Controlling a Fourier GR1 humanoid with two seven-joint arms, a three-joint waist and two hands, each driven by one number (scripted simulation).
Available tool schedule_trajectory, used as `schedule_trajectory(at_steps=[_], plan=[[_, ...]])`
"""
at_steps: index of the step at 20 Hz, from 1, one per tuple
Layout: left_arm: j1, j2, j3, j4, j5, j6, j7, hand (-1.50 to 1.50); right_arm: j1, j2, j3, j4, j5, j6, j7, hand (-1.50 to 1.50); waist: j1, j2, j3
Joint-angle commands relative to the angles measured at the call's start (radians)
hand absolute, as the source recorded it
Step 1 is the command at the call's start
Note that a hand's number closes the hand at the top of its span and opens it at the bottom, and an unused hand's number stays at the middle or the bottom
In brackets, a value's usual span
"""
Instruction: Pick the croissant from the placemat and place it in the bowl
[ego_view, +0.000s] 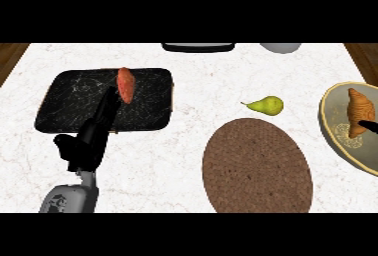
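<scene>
Croissant (358, 112) lies in the bowl (330, 127) at the right edge of the counter (192, 70), well apart from the brown placemat (256, 167). My right hand (367, 125) shows only as dark fingertips touching its lower end, and I cannot tell how they are set. My left hand (96, 132) stretches straight fingers over the black tray (74, 100), beside the sweet potato (125, 84). A pear (267, 105) sits above the placemat
</scene>
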Motion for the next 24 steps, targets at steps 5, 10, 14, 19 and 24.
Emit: schedule_trajectory(at_steps=[5,10,14,19,24], plan=[[-0.012,-0.005,0.001,-0.023,0.004,0.003,0.055,0.0,-0.038,0.0,-0.131,0.025,-0.152,-0.027,-0.124,-1.5,-0.003,-0.001,0.0],[0.018,0.035,0.033,-0.018,0.02,-0.032,-0.006,0.0,0.004,-0.061,-0.243,-0.088,-0.304,0.084,0.045,-1.5,-0.012,-0.004,-0.001],[0.02,-0.003,0.01,-0.008,-0.006,0.005,0.008,0.0,0.109,-0.026,-0.284,-0.211,-0.417,0.164,0.132,-1.5,-0.017,-0.005,-0.001],[0.007,0.018,0.019,-0.02,0.016,-0.032,0.022,0.0,0.159,-0.114,-0.378,-0.075,-0.526,0.297,0.04,-1.5,-0.012,-0.002,-0.001],[-0.018,-0.028,-0.003,0.042,-0.032,0.021,-0.02,0.0,0.263,-0.082,-0.387,-0.108,-0.598,0.412,-0.012,-1.5,-0.019,-0.002,-0.001]])
